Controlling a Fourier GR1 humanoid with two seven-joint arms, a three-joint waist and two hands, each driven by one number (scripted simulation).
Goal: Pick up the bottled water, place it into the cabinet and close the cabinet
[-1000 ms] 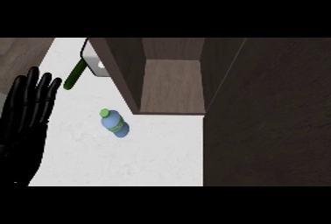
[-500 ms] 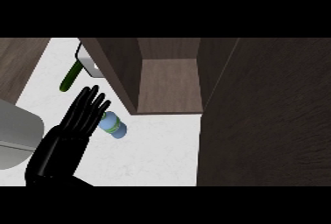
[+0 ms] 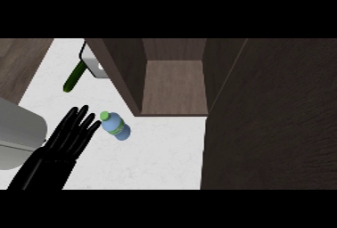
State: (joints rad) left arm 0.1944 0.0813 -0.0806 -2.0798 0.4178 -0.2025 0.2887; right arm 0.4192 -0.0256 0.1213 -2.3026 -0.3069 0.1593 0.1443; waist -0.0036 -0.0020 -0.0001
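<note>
You have the bottled water [image 3: 114, 126] standing upright on the white counter [image 3: 158, 151], green cap on top, just in front of the open cabinet [image 3: 174, 87] — its wooden compartment holds nothing that shows. Your left hand [image 3: 66, 140] sits just left of the bottle, fingers straight and spread, fingertips near the cap, holding nothing. A green cucumber [image 3: 74, 76] lies farther back — well apart from the bottle.
</note>
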